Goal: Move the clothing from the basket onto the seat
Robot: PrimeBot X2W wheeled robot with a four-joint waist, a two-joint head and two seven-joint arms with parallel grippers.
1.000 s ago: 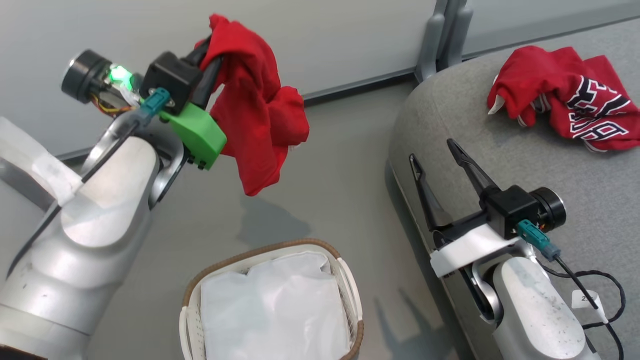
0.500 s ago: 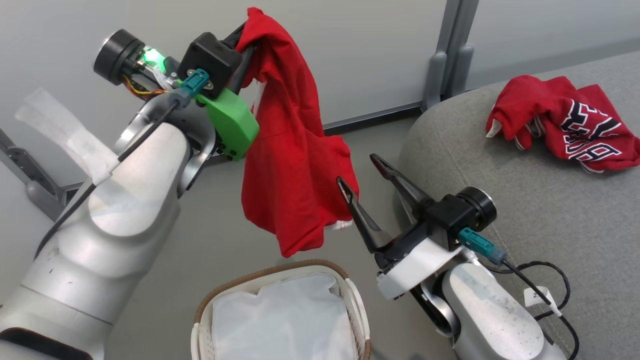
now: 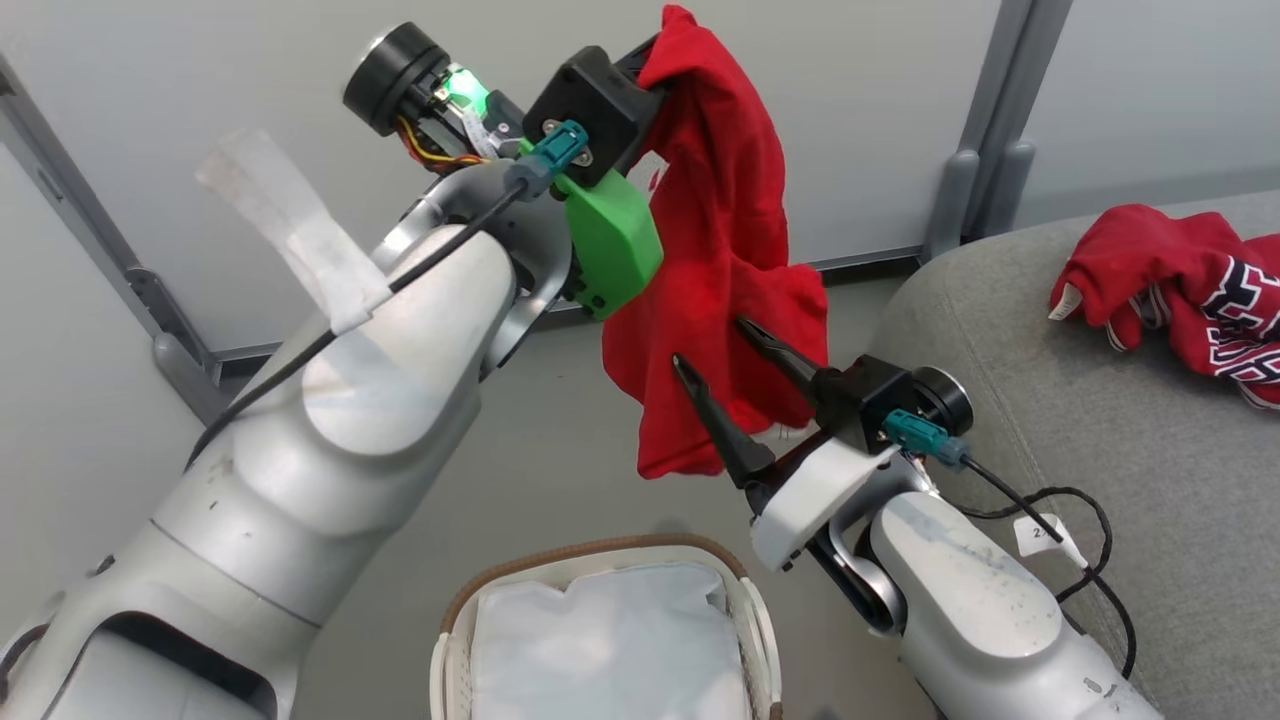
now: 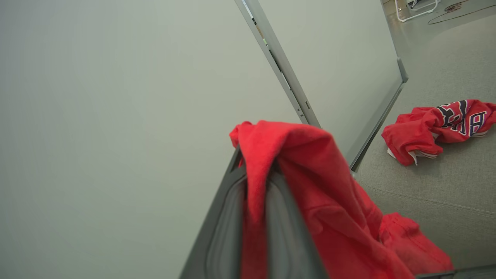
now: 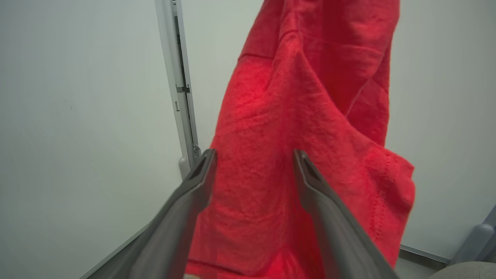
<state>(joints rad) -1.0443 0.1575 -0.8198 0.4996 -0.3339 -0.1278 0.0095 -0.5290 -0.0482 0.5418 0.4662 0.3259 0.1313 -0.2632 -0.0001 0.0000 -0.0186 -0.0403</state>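
Seat (image 3: pixel 1080 430): printed garment (image 3: pixel 1170 285) down.
Left gripper (image 4: pixel 255 166): clamped on plain garment (image 3: pixel 720 260), mid-air.
Right gripper (image 3: pixel 711 340): jaws apart, maybe touching it.
Basket (image 3: pixel 590 548): I see only liner (image 3: pixel 600 640).

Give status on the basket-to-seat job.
Done: printed garment lies on the seat; basket shows its liner. In hand: left gripper shut on the plain garment, aloft; right gripper open at its lower part. Left: set it on the seat.

wall: pale grey wall panels (image 3: pixel 200 60) | frame: grey metal posts (image 3: pixel 985 130) | ground: plain grey floor (image 3: pixel 560 420)
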